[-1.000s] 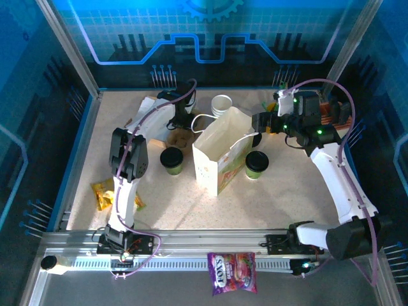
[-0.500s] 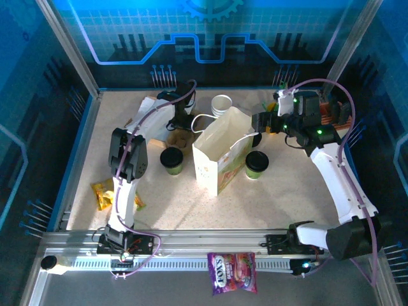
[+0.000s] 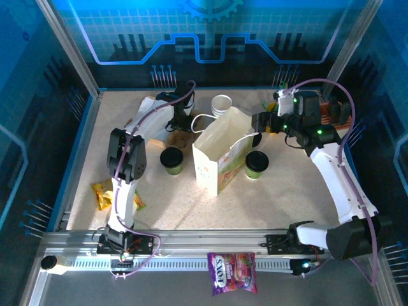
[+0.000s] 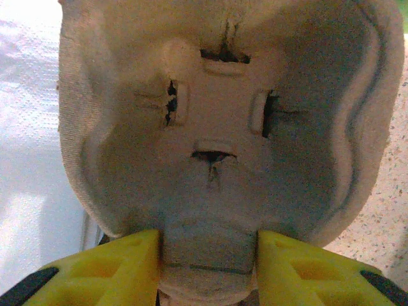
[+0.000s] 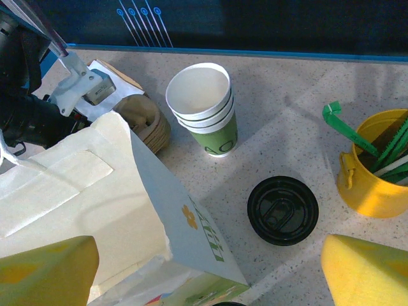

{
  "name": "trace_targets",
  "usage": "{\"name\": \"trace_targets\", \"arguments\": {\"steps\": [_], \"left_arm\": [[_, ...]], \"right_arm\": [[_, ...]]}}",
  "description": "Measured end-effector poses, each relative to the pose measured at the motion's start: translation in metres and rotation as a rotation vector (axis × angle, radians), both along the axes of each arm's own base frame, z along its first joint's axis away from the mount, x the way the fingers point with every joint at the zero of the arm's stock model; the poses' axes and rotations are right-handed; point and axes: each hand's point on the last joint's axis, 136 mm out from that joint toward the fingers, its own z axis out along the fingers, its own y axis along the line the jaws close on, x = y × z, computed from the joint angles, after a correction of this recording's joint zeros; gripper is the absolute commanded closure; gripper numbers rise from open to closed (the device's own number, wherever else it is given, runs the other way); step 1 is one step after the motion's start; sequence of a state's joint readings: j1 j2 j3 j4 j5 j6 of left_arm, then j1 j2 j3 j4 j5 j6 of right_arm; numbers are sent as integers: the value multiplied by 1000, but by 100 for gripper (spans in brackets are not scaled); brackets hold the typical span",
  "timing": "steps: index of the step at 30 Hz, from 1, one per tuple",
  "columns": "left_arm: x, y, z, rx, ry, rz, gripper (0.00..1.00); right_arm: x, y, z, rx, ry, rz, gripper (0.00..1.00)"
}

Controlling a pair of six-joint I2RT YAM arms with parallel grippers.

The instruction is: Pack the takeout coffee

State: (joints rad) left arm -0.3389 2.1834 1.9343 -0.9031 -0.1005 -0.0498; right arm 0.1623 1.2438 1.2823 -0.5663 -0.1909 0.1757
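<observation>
Two alike: small paper cups, green sides showing under round black lids, lids on.

Left cup (image 3: 171, 159): upright on table (image 3: 287, 191), just beside the left face of bag (image 3: 220, 153), narrow gap between.

Right cup (image 3: 257, 163): upright too, close by bag's right side, toward its near corner.

Well apart from each other, bag between. Both free-standing.

Paper bag (image 3: 220, 153) at centre, 2 coffees flanking it.
Left coffee (image 3: 171, 160) sits before the cup carrier (image 3: 180, 137); right coffee (image 3: 256, 164) stands opposite; empty cup stack (image 3: 221, 105) behind the bag.
</observation>
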Motion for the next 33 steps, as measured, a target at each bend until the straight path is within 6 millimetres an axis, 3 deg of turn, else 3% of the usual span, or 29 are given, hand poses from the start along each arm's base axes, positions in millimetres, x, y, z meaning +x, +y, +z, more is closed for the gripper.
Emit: {"name": "trace_targets", "arguments": {"steps": [12,17,26,33], "left_arm": [[0,0,4,-5,-2,0,66],[4,-1,14,-11,-21,0,66],[11,-2,41,-22,-73,-5,66],[15,2,80,-34,-151,-8,66]], "right_arm": [[0,0,0,0,1,0,9],[0,0,0,0,0,0,9],[0,-1,0,0,0,-3,9],[0,-7,3,-5,-11,-26,9]]}}
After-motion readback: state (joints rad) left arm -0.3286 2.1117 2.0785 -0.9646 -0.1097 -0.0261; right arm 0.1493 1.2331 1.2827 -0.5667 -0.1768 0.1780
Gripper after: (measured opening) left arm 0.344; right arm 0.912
